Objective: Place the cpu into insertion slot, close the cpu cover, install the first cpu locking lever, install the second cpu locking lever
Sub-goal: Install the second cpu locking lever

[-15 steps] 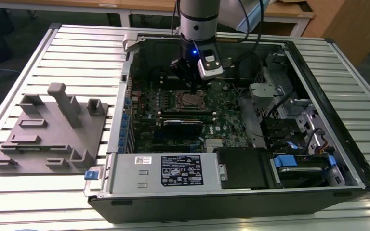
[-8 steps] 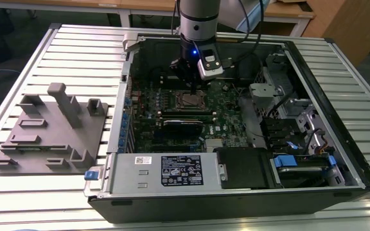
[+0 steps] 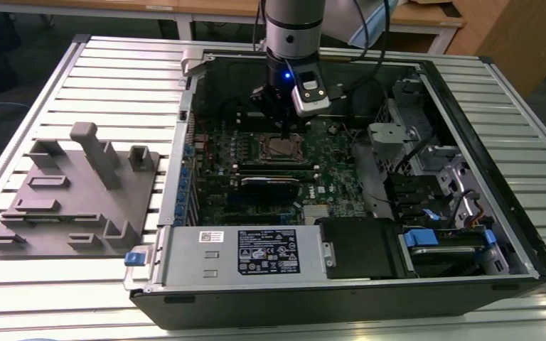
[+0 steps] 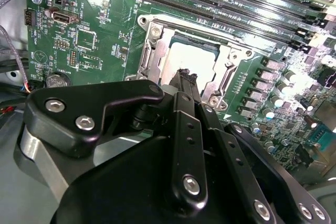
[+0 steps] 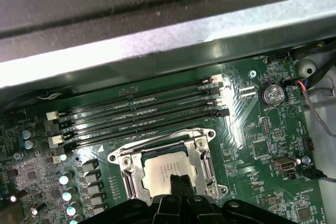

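Observation:
The cpu (image 5: 163,169) (image 4: 189,59) lies flat in the insertion slot (image 3: 281,148) on the green motherboard, its pale metal top showing. The cpu cover (image 5: 126,163) (image 4: 157,45) lies down around the chip, which shows through its window. A thin locking lever (image 4: 229,74) runs along one side of the socket. My gripper (image 5: 180,179) (image 4: 186,74) (image 3: 286,131) hangs straight over the chip. Its dark fingertips are shut together with nothing between them, close above the chip's top.
Long memory slots (image 5: 142,111) run beside the socket, towards the case wall (image 5: 157,24). A black card (image 3: 268,181) stands on the socket's near side. The power supply (image 3: 244,252) and drive bays (image 3: 425,163) fill the case. A grey fixture block (image 3: 74,192) sits on the exterior view's left.

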Robot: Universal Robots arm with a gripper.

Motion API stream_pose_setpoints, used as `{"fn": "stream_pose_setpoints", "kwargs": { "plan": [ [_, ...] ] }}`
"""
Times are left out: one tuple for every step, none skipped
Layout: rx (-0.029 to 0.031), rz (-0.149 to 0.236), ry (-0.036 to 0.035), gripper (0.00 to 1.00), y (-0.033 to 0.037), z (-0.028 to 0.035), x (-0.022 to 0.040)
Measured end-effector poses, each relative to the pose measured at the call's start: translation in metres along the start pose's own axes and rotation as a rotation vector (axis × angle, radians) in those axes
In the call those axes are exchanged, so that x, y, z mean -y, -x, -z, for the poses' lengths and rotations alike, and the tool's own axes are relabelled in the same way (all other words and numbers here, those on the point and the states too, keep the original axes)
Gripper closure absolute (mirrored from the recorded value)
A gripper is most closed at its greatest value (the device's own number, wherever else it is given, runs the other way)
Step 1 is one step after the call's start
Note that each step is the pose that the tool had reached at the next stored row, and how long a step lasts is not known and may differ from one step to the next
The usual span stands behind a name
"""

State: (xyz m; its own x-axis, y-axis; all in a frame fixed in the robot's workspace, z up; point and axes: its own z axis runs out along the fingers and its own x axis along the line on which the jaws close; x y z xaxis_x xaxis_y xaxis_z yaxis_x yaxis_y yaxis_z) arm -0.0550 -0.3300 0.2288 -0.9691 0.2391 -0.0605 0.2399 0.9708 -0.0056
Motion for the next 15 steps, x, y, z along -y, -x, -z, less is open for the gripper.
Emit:
{"fn": "stream_pose_setpoints", "kwargs": {
  "plan": [
    [0.0,0.0,0.0,0.9,0.0,0.0,0.0],
    [0.0,0.0,0.0,0.9,0.0,0.0,0.0],
    [0.0,0.0,0.0,0.9,0.0,0.0,0.0],
    [0.0,0.0,0.0,0.9,0.0,0.0001,0.0],
    [-0.0002,0.0,-0.0005,0.9,0.0,0.0005,0.0001],
    [-0.0002,0.0,-0.0006,0.9,0.0001,0.0011,0.0001],
    [-0.0001,0.0,-0.0003,0.9,0.0001,0.0018,0.0001],
    [0.0,0.0,-0.0001,0.9,0.0002,0.0025,0.0],
    [0.0,0.0,-0.0001,0.9,0.0002,0.0033,0.0],
    [0.0,0.0,-0.0001,0.9,0.0002,0.0042,0.0],
    [0.0,0.0,0.0,0.9,0.0003,0.0052,0.0],
    [0.0,0.0,0.0,0.9,0.0004,0.0063,0.0],
    [0.0,0.0,-0.0001,0.9,0.0004,0.0073,0.0],
    [0.0,0.0,-0.0001,0.9,0.0005,0.0084,0.0001],
    [0.0,0.0,0.0,0.9,0.0006,0.0094,0.0001]
  ]
}}
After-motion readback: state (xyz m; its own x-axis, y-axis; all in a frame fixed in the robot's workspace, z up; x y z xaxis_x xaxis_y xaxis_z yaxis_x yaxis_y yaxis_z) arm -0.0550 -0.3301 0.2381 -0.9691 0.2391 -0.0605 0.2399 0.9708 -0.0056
